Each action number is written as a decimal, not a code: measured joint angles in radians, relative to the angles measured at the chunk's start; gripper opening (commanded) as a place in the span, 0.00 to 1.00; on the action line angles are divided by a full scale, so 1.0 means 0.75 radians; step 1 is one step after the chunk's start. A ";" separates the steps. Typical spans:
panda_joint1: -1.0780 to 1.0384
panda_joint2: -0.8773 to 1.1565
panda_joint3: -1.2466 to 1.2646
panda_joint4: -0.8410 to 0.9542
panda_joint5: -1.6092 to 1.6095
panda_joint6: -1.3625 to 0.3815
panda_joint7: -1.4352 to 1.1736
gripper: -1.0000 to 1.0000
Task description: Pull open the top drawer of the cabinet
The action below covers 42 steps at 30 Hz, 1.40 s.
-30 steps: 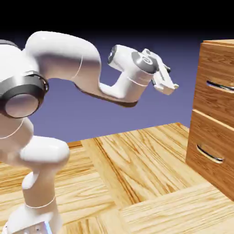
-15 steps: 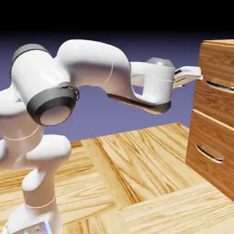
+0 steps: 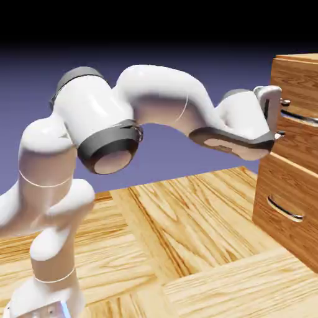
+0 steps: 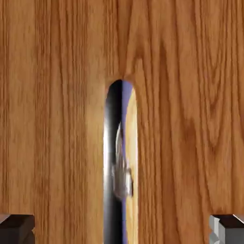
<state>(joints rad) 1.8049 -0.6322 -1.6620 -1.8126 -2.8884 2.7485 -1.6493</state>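
At the right edge of the exterior view the top drawer (image 3: 297, 115) of the cabinet (image 3: 292, 205) looks shut, the spread claw (image 3: 281, 117) level with its silver handle (image 4: 116, 162); grasping and pulling are left.

Evenly lit, sharp render — handle (image 4: 119, 157) mirror-glossy, backdrop darkening to black above.

We count one cabinet (image 3: 297, 155) with two drawers: the top drawer (image 3: 300, 105) and the lower drawer (image 3: 289, 208). Each carries one silver handle, two in all (image 3: 299, 117) (image 3: 284, 210). We see one robot arm (image 3: 155, 112).
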 measured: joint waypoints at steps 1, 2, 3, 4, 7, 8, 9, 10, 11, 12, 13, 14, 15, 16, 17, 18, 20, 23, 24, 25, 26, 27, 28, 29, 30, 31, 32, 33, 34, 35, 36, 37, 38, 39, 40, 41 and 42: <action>0.048 -0.015 -0.037 0.041 0.006 0.008 -0.017 0.50; 0.097 -0.029 -0.073 0.081 0.012 0.017 -0.034 0.50; 0.145 -0.044 -0.110 0.122 0.018 0.025 -0.052 0.50; 0.193 -0.058 -0.146 0.162 0.024 0.034 -0.069 0.50; 0.228 -0.069 -0.173 0.191 0.028 0.040 -0.081 0.00; 0.180 -0.051 -0.138 0.146 0.020 0.029 -0.062 0.00; 0.132 -0.035 -0.102 0.102 0.014 0.018 -0.044 0.00; 0.083 -0.020 -0.065 0.061 0.008 0.009 -0.027 0.00; 0.035 -0.007 -0.028 0.021 0.003 0.001 -0.012 0.00; -0.013 0.004 0.010 -0.018 -0.002 -0.007 0.001 0.00; -0.062 0.014 0.048 -0.055 -0.005 -0.015 0.013 0.00; -0.110 0.021 0.087 -0.091 -0.008 -0.022 0.023 0.00; -0.158 0.027 0.127 -0.126 -0.010 -0.028 0.031 0.00; -0.206 0.031 0.167 -0.161 -0.012 -0.035 0.037 0.00; -0.255 0.032 0.208 -0.195 -0.012 -0.041 0.041 0.00; -0.303 0.032 0.249 -0.228 -0.012 -0.047 0.044 0.00; -0.400 0.031 0.331 -0.294 -0.012 -0.057 0.051 0.00; -0.545 0.027 0.453 -0.388 -0.012 -0.069 0.065 0.00; -0.593 0.024 0.493 -0.419 -0.012 -0.071 0.070 0.00; -0.641 0.021 0.534 -0.449 -0.012 -0.073 0.075 0.00; -0.689 0.017 0.575 -0.479 -0.012 -0.075 0.081 0.00; -0.738 0.013 0.615 -0.508 -0.012 -0.076 0.087 0.00; -0.786 0.008 0.656 -0.538 -0.012 -0.076 0.093 0.00; -0.834 0.003 0.696 -0.566 -0.012 -0.076 0.100 0.00; -0.883 -0.004 0.736 -0.595 -0.012 -0.075 0.107 0.00; -0.931 -0.011 0.777 -0.623 -0.012 -0.074 0.114 0.00; -0.979 -0.019 0.817 -0.652 -0.012 -0.072 0.120 0.00; -1.028 -0.026 0.858 -0.678 -0.012 -0.070 0.130 0.00; -1.076 -0.051 0.897 -0.715 -0.005 -0.069 0.118 0.00; -1.124 -0.073 0.937 -0.749 0.002 -0.067 0.111 0.00; -1.173 -0.065 0.978 -0.765 -0.009 -0.059 0.144 0.00; -1.221 -0.069 1.018 -0.788 -0.012 -0.053 0.163 0.00; -1.269 -0.086 1.057 -0.817 -0.012 -0.047 0.168 0.00; -1.317 -0.101 1.097 -0.844 -0.012 -0.040 0.177 0.00; -1.366 -0.117 1.136 -0.872 -0.012 -0.032 0.186 0.00; -1.414 -0.133 1.176 -0.899 -0.012 -0.023 0.197 0.00; -1.462 -0.157 1.214 -0.928 -0.010 -0.013 0.202 0.00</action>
<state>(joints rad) 0.7081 -0.7498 -0.7513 -2.5090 -2.8961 2.7391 -1.4979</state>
